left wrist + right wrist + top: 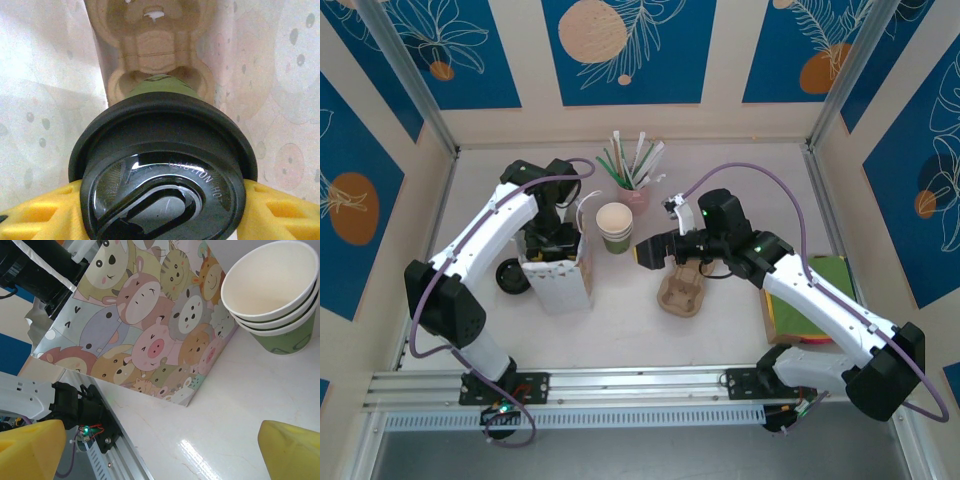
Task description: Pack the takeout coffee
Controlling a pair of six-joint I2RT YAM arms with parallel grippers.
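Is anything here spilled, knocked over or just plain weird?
Nothing stands out. The takeout coffee, lid on, is held by the left pincer inside the cartoon bag, over a cardboard carrier. The stacked cups stand upright, and no liquid shows on the table.

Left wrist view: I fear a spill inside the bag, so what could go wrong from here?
The green paper cup with the black plastic lid hangs over the brown pulp carrier; released off its socket, it may tip. The left gripper clamps it with yellow fingers at the lid, which might pop off.
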